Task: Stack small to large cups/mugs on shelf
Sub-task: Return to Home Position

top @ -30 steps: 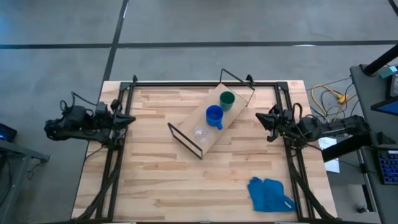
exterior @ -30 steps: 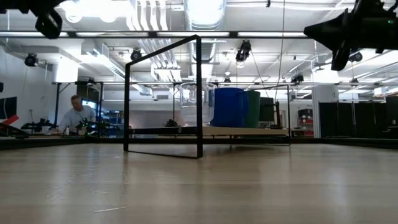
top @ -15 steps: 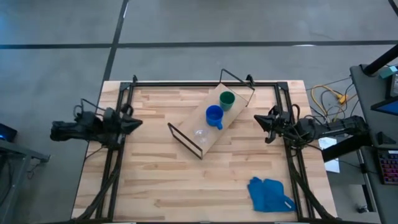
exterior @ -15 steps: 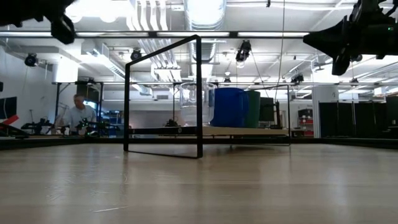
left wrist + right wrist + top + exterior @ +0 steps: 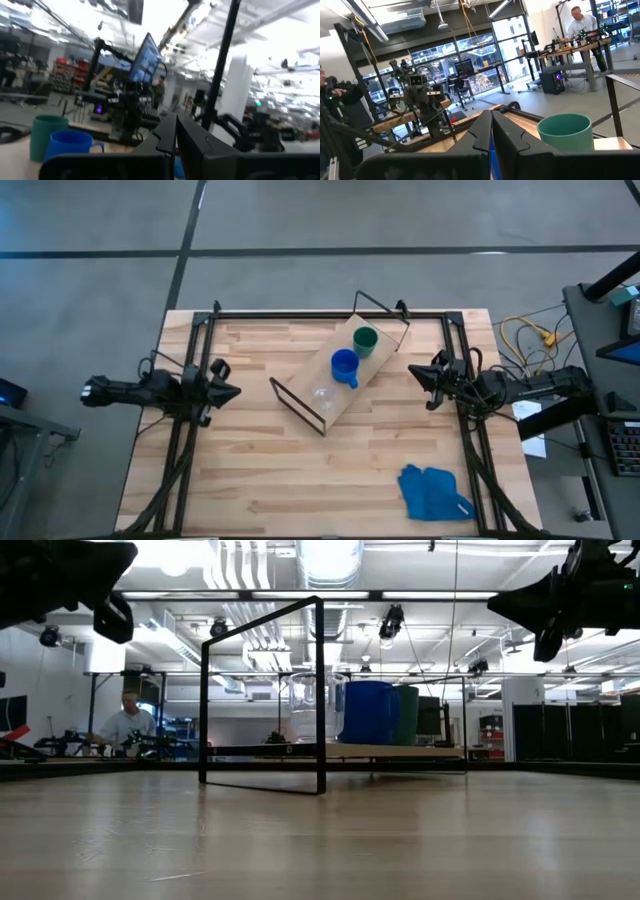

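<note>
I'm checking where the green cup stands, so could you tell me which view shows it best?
The high view: the green cup shows whole on the shelf, next to the blue mug. In the low view the mug hides most of it; both wrist views show only its side, not its spot.

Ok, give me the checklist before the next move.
1. Glass cup upright on shelf: ok.
2. Blue mug upright on shelf: ok.
3. Green cup upright on shelf: ok.
4. Row runs small to large: cannot tell.
5. Left hand shut, empty, clear of shelf: ok.
6. Right hand shut, empty, clear of shelf: ok.
</note>
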Controlling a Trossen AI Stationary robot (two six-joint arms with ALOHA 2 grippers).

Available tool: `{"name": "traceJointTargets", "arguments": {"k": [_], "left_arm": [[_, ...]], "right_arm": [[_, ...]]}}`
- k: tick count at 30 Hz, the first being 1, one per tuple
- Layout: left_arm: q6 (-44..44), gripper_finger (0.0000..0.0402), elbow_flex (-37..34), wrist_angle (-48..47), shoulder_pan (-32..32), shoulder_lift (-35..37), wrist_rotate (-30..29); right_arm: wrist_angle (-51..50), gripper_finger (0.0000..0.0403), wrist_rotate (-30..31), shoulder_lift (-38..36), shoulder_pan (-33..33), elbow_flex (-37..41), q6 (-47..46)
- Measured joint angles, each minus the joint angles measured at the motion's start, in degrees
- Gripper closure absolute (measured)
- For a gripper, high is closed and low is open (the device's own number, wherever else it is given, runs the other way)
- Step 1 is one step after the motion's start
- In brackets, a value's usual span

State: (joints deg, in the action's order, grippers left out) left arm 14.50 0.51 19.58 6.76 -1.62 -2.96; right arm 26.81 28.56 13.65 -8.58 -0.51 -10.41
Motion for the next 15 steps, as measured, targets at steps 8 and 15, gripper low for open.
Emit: {"name": "traceJointTargets", "arguments": {"k": [8,15], "left_arm": [[-0.16,0.0402,-0.07,-8.31,0.0,-0.67,0.8],[-0.15,0.0402,-0.11,-9.16,0.0,-2.09,0.74]], "right_arm": [[0.0,0.0394,0.0,0.04,-0.01,0.0,-0.03],[0.01,0.0394,0.0,0.04,0.0,-0.02,-0.03]]}}
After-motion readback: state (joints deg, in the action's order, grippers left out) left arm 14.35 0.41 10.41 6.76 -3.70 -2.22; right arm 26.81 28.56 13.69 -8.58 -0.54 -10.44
